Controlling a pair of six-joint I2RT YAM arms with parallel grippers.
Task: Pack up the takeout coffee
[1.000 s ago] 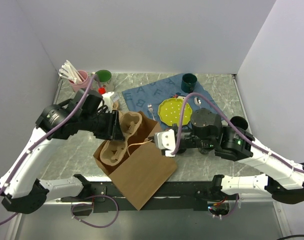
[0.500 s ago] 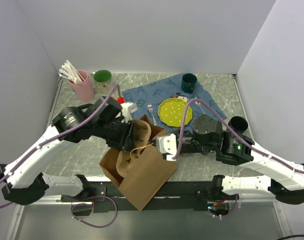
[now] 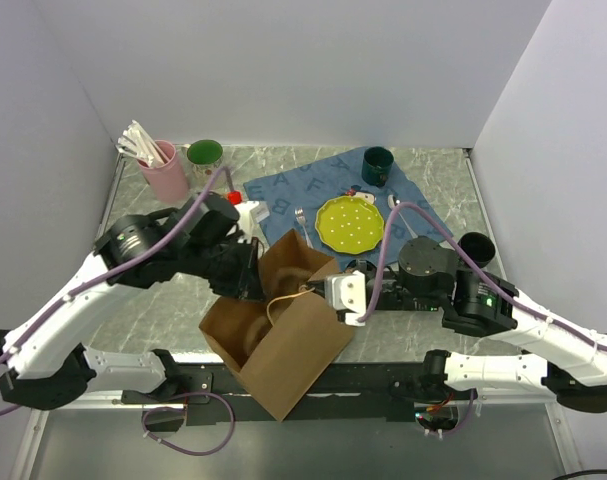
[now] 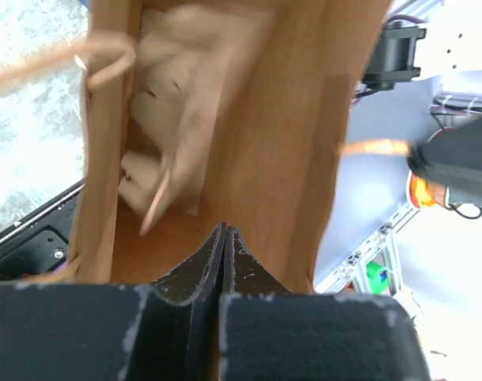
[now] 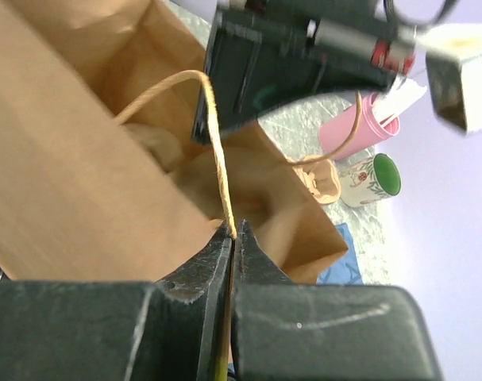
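One squat black cup stands at the right, behind my right arm; the other black cup is out of view. A brown paper bag stands open in the middle. The tan carrier lies down inside it and shows blurred in the left wrist view. My left gripper is at the bag's left rim, over the opening, jaws shut with nothing seen between them. My right gripper is shut on the bag's twine handle by its right rim.
A pink cup of white utensils and a green-lined mug stand at the back left. A red-capped white bottle is beside my left arm. On the blue cloth are a yellow plate, a dark green mug and cutlery.
My left gripper carried the carrier from the bag's left over the opening. The carrier now lies inside the bag, away from the fingertips. My right gripper kept hold of the twine handle.
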